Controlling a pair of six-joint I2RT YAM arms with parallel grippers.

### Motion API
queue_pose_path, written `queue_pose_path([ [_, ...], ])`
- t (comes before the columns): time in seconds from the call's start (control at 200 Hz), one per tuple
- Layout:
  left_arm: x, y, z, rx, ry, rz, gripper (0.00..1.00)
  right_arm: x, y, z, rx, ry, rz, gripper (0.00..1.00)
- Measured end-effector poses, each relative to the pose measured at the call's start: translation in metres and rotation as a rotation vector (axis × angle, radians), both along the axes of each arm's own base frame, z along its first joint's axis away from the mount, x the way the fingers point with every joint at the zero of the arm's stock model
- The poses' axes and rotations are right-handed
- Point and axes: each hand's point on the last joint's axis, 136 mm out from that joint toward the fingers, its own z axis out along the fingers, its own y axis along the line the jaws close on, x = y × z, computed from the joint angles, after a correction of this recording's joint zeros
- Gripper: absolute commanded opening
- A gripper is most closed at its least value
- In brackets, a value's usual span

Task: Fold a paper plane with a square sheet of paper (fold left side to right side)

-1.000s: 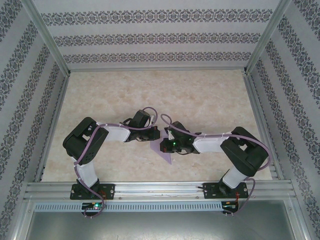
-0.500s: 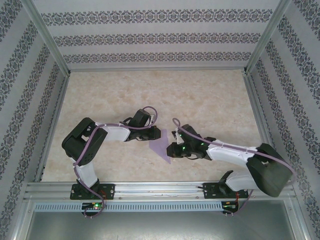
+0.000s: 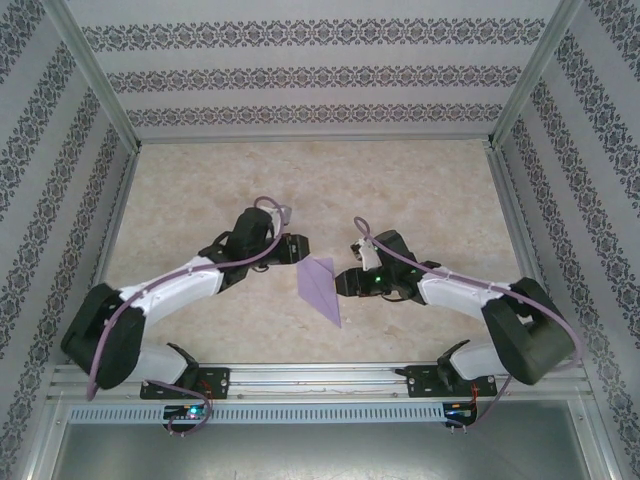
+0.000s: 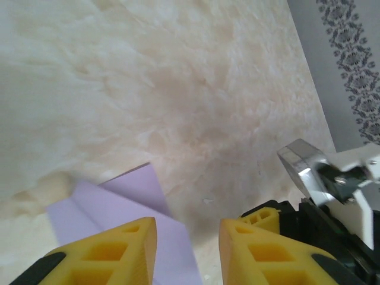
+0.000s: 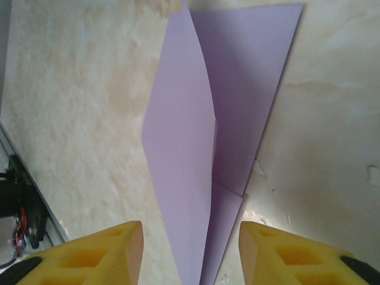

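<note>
The paper plane (image 3: 320, 288) lies creased and free on the table (image 3: 420, 190), centred toward its near edge. The left hand (image 3: 300, 250) and right hand (image 3: 345, 281) flank it, both part open and empty. Folding appears still under way. Next, close the right hand on the paper's right edge.

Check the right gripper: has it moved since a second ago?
Yes. The right gripper has pulled back rightward off the top of the purple paper, toward the table's right rail.
</note>
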Motion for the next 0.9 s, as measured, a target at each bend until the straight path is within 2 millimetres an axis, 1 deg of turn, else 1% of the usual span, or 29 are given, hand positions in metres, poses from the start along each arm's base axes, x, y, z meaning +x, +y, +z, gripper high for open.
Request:
queue_pose_path([
  [0.065, -0.008, 0.013, -0.004, 0.016, -0.003, 0.023, 0.35, 0.0, 0.003, -0.007, 0.003, 0.013, 0.019, 0.43],
  [0.16, -0.019, 0.028, -0.011, 0.044, -0.002, 0.046, 0.36, 0.0, 0.009, -0.013, 0.017, 0.019, 0.041, 0.4],
  [0.29, -0.027, 0.041, -0.011, 0.053, -0.013, 0.065, 0.41, 0.002, 0.02, -0.018, 0.032, 0.021, 0.072, 0.34],
  [0.365, -0.03, 0.045, -0.008, 0.045, -0.025, 0.073, 0.43, 0.004, 0.023, -0.02, 0.042, 0.019, 0.076, 0.26],
  [0.495, -0.031, 0.049, 0.004, 0.024, -0.059, 0.084, 0.48, 0.006, 0.027, -0.017, 0.06, 0.003, 0.088, 0.0],
  [0.6, -0.033, 0.052, 0.011, 0.007, -0.082, 0.089, 0.52, 0.008, 0.028, -0.012, 0.071, -0.014, 0.088, 0.0],
  [0.65, -0.035, 0.053, 0.014, -0.006, -0.094, 0.091, 0.55, 0.01, 0.027, -0.005, 0.082, -0.031, 0.085, 0.0],
  [0.705, -0.037, 0.054, 0.018, -0.029, -0.108, 0.089, 0.57, 0.013, 0.025, 0.006, 0.101, -0.063, 0.077, 0.0],
  [0.804, -0.039, 0.053, 0.03, -0.093, -0.148, 0.083, 0.6, 0.023, 0.017, 0.036, 0.162, -0.145, 0.052, 0.0],
  [0.899, -0.04, 0.048, 0.051, -0.19, -0.204, 0.065, 0.61, 0.033, 0.007, 0.066, 0.24, -0.226, 0.028, 0.0],
])
